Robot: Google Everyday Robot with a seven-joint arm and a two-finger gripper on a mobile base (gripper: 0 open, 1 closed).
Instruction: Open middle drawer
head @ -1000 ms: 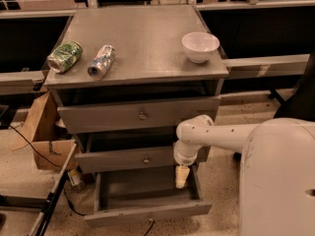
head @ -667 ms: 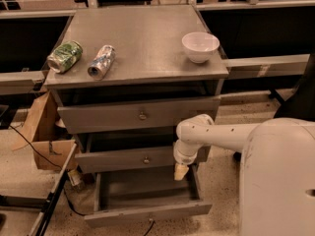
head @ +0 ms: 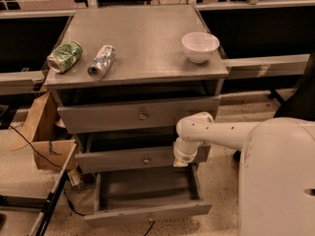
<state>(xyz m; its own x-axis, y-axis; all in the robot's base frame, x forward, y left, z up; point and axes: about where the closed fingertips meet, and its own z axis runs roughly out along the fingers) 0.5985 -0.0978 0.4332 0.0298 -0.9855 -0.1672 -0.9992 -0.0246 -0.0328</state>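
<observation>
Middle drawer [head: 123, 159]: you see its front between the top drawer [head: 98, 117] and the bottom drawer [head: 147, 211], brass knob [head: 146, 160] at centre, dark gap above the panel. The bottom drawer is pulled well out, its inside showing. Gripper [head: 178, 162]: at the right end of the middle drawer's front, right of the knob and apart from it; you cannot tell whether it is spread or pressed together. Cabinet top [head: 142, 38]: green can [head: 64, 56] and silver can [head: 101, 61] lying on their sides at left, white bowl [head: 200, 46] at right. Cardboard box [head: 44, 136] on the floor at left.
</observation>
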